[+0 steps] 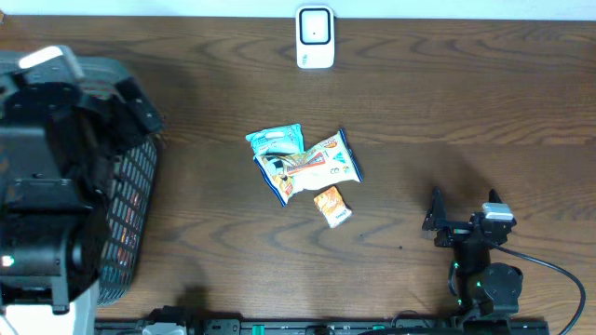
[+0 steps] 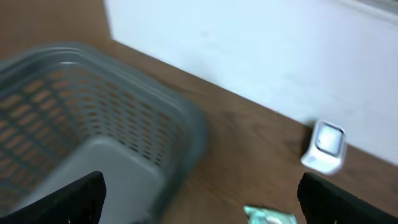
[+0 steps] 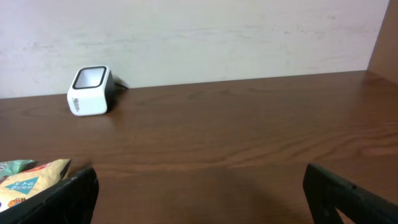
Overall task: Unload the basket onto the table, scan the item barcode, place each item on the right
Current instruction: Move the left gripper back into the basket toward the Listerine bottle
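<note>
While both jaws stand wide and empty, left gripper [image 2: 199, 205] hovers by grey perforated plastic basket [image 2: 93, 106]; right gripper [image 1: 463, 221] sits near front edge of dark wooden table [image 1: 484, 102]. Mid-table: teal foil packet [image 1: 277, 140] touching large white-orange foil packet [image 1: 312, 166], small orange sachet [image 1: 332, 206] just beside. Judged light, crinkly, slippery, crushable; pinch sealed end seam. White box-shaped barcode scanner [image 1: 315, 37] at far edge.

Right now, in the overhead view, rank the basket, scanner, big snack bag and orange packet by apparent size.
1. basket, partly hidden
2. big snack bag
3. scanner
4. orange packet, clearly smaller than the scanner
</note>
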Motion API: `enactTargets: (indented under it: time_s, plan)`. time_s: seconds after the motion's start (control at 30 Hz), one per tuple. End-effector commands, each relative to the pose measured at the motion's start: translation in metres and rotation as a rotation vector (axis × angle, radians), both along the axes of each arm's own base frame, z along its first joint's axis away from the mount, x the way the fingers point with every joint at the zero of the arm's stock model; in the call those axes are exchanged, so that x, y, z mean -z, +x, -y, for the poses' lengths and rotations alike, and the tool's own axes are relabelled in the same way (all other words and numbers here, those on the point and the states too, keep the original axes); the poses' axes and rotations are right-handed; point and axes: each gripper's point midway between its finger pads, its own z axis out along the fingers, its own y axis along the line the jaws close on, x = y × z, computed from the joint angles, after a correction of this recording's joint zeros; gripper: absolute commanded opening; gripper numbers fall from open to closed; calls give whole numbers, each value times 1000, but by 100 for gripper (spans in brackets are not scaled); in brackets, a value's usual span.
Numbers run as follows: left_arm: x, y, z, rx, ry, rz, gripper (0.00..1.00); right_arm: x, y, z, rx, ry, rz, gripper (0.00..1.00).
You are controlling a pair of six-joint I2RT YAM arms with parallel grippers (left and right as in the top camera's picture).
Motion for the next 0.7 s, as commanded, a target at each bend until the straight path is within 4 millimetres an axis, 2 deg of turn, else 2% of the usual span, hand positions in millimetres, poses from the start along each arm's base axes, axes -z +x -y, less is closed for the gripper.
enactTargets:
  time_s: [0.0, 0.17, 0.3, 0.67]
  plan:
    - [-3, -5, -25, -101, -14, 4, 98, 1, 0, -1, -8, -16, -3, 99]
    - [24, -16, -65, -301, -116, -72, 98, 1, 0, -1, -8, -16, -3, 99]
    - [55, -30, -95, -481, -231, -159, 98, 1, 0, -1, -8, -16, -3, 99]
    - [118, -33, -125, -595, -427, -367, 98, 1, 0, -1, -8, -16, -3, 99]
